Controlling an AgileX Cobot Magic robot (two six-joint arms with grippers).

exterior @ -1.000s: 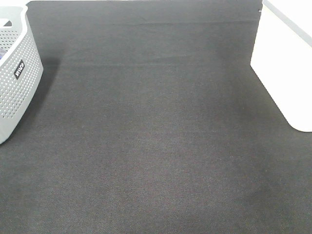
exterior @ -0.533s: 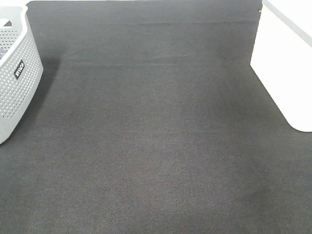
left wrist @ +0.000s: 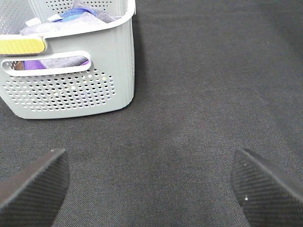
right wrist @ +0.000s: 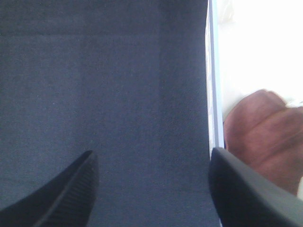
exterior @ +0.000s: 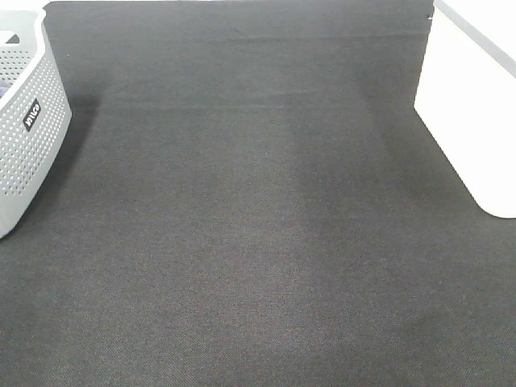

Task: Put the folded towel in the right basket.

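No folded towel lies on the dark table cloth [exterior: 258, 226] in the high view. The white right basket [exterior: 472, 105] stands at the right edge. In the right wrist view its white rim [right wrist: 214, 85] is beside a blurred brown-red soft shape [right wrist: 258, 130]; I cannot tell what it is. My right gripper [right wrist: 152, 161] is open and empty over the cloth beside that rim. My left gripper [left wrist: 149, 165] is open and empty over the cloth in front of the grey basket [left wrist: 71, 90]. Neither gripper shows in the high view.
The grey perforated left basket [exterior: 28, 121] stands at the left edge and holds purple, blue and grey cloths [left wrist: 71, 14]. A yellow label [left wrist: 21, 45] is on its rim. Dark cloth stretches between the two baskets.
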